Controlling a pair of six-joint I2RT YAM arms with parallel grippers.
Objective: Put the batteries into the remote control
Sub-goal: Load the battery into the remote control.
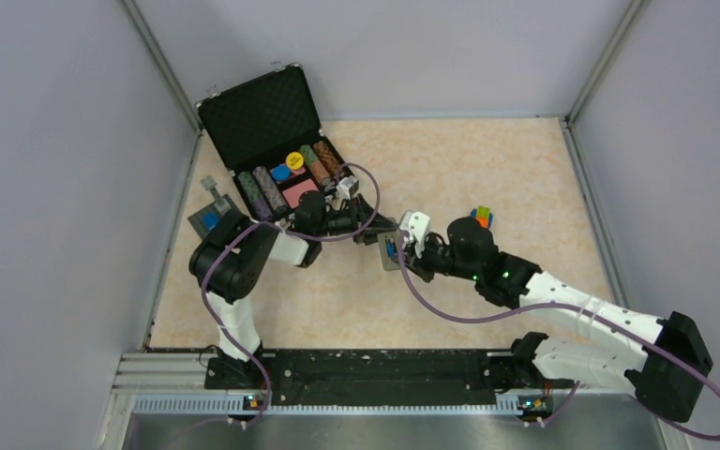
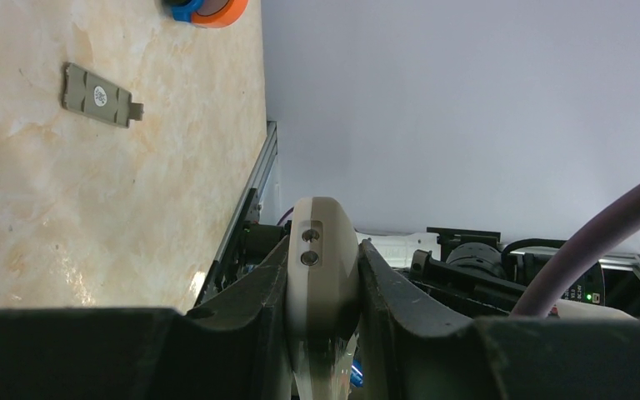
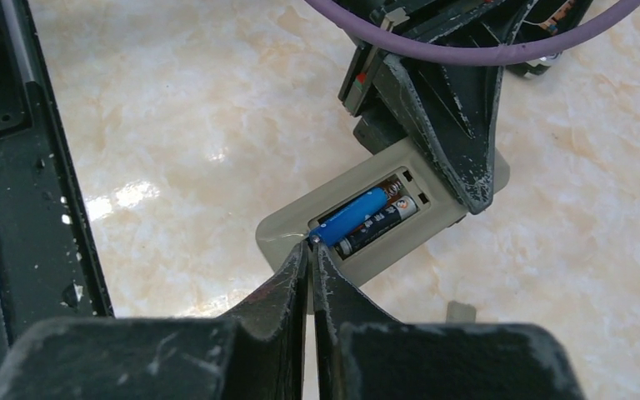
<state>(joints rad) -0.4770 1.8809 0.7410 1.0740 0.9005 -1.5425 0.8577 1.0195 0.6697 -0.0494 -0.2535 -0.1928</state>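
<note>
The remote control (image 3: 293,227) lies back-up, its battery compartment open. The blue battery (image 3: 354,214) and the dark grey battery (image 3: 381,223) lie side by side inside it. My left gripper (image 2: 321,275) is shut on the remote's edge and holds its far end; its fingers (image 3: 454,125) show in the right wrist view. My right gripper (image 3: 311,246) is shut, its tips touching the near end of the blue battery. In the top view both grippers meet at the remote (image 1: 391,251) in the middle of the table.
The grey battery cover (image 2: 98,96) lies loose on the table. An open black case of poker chips (image 1: 272,141) stands at the back left. A grey plate with a blue block (image 1: 209,217) lies left. The orange-green-blue block toy (image 1: 481,217) sits behind my right arm.
</note>
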